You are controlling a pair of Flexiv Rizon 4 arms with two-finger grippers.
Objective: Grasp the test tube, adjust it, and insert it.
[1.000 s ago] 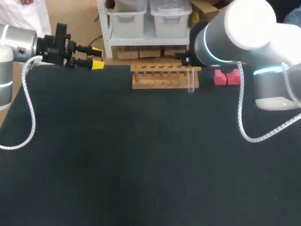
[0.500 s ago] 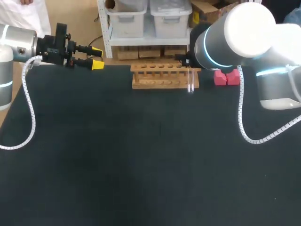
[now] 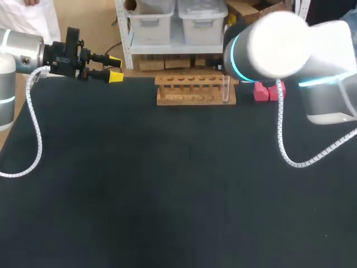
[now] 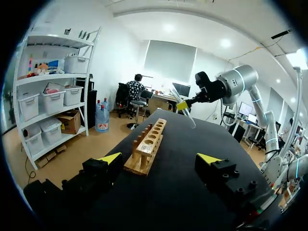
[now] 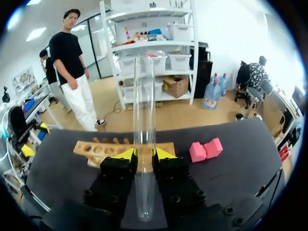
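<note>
Breakage is the chief risk. The test tube is thin clear glass, and if its lower end lands on the wood between holes instead of in a hole's mouth, a downward push could crack it or drive it up through the grip. It could also slip. The right gripper pinches it between its yellow-tipped fingers, with most of the length reaching out past the tips, so a small knock would lever it sideways. In the left wrist view the tube hangs tilted over the far end of the rack, not plumb. I judge that going in at that lean would jam it on a rim or tip the light wooden rack.

The tube itself is colourless and see-through, straight-walled and slender, and empty as far as I can tell. Its edges show only as faint bright lines, so it is hard to place against the wood. From above it stands at the rack's right end, and I cannot tell whether its tip is already in a hole.

Just beyond that end sit two pink blocks — near enough to be bumped. The left gripper waits at the far left edge of the bench, fingers spread around nothing, well apart from the rack.
</note>
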